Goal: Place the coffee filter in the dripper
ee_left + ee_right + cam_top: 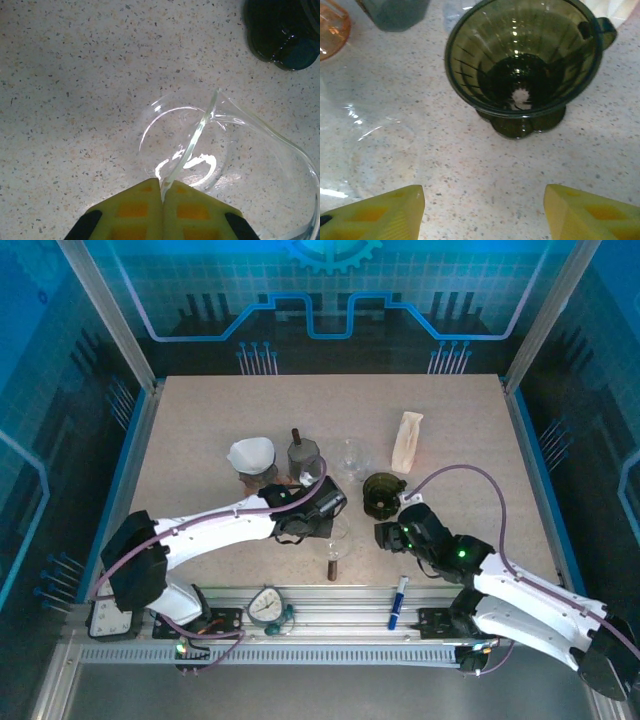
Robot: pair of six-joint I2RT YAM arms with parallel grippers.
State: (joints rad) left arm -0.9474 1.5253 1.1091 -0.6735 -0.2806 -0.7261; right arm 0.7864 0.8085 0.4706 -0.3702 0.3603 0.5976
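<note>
Barely begun: the dark green glass dripper [520, 65] stands empty before my right end effector [484, 195], jaws apart. The white paper coffee filter [251, 453] sits well apart. My left end effector [161, 189] clamps the clear glass carafe [185, 145] by its rim.

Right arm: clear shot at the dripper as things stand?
Likely yes. Right arm: jaws open, facing the dripper, with bare table between them.

Dripper [383, 492] right of glass carafe [338, 532]
</note>
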